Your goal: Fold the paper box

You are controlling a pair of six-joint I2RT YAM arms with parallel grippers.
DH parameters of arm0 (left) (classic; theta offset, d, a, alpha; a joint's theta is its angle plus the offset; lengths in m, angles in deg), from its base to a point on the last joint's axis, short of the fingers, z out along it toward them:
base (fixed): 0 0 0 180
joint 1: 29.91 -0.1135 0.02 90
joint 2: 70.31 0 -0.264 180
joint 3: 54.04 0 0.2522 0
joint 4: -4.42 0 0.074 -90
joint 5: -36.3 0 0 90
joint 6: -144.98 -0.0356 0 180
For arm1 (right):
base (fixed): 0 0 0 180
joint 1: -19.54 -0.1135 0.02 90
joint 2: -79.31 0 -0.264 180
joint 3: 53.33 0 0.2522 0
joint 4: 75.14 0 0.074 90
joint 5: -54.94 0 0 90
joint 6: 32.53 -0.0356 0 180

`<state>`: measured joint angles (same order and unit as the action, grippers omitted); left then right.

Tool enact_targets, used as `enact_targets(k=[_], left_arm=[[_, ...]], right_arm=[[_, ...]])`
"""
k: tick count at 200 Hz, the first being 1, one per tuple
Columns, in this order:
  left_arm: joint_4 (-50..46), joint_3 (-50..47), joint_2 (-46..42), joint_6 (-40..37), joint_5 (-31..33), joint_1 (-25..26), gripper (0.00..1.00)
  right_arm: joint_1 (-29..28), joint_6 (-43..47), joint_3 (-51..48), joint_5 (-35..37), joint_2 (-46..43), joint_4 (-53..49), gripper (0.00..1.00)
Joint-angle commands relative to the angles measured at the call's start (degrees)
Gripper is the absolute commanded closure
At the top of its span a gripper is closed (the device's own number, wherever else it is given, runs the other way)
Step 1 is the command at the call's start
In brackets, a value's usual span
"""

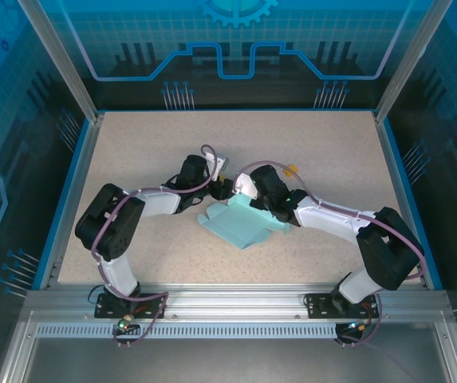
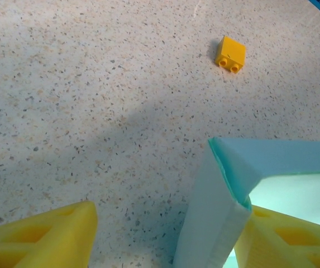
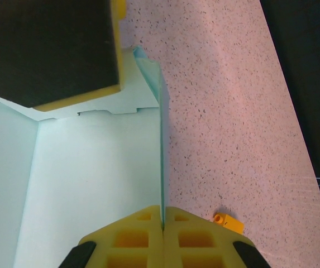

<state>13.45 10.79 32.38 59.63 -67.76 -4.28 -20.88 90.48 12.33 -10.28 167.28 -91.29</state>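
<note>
The paper box [image 1: 240, 223] is light teal card, partly folded, lying in the middle of the table between both arms. In the right wrist view one thin wall [image 3: 161, 145] stands upright on edge, and my right gripper [image 3: 162, 220] is shut on it, with the box floor [image 3: 92, 184] to its left. My left gripper [image 2: 168, 240] is open. A folded corner wall [image 2: 221, 206] rests against its right finger [image 2: 294, 237], while the left finger [image 2: 42, 237] stands apart over bare table. From above, the left gripper [image 1: 226, 190] and right gripper [image 1: 248, 191] meet at the box's far edge.
A tiny orange brick [image 2: 230, 54] lies loose on the speckled table beyond the box, toward the back right [image 1: 290, 170], and close to my right gripper's fingers [image 3: 228, 221]. The table has blue raised edges [image 1: 395, 183]. Bare surface surrounds the box.
</note>
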Motion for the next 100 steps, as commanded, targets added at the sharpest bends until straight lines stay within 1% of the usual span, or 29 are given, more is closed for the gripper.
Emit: enact_targets(k=[1,26,40,68,100], left_arm=[[-0.42,-0.95,-1.38,-2.59,-3.11,-0.49,0.34],[-1.0,-0.29,0.06,-3.18,-5.27,-0.49,0.34],[-1.02,0.07,0.91,-3.24,-6.09,-0.49,0.36],[-1.21,0.79,2.81,-3.66,-7.98,-0.41,0.45],[0.53,0.39,4.23,-3.6,-8.82,-0.14,0.52]], right_arm=[[0.63,0.38,1.4,-0.87,-0.69,-1.34,1.0],[0.71,0.35,1.39,-0.96,-0.69,-1.23,1.0],[0.7,0.24,1.54,-1.09,-0.82,-1.25,1.0],[0.73,0.15,1.41,-1.06,-0.95,-1.3,1.0],[0.73,-0.08,1.36,-1.33,-0.95,-1.34,1.0]])
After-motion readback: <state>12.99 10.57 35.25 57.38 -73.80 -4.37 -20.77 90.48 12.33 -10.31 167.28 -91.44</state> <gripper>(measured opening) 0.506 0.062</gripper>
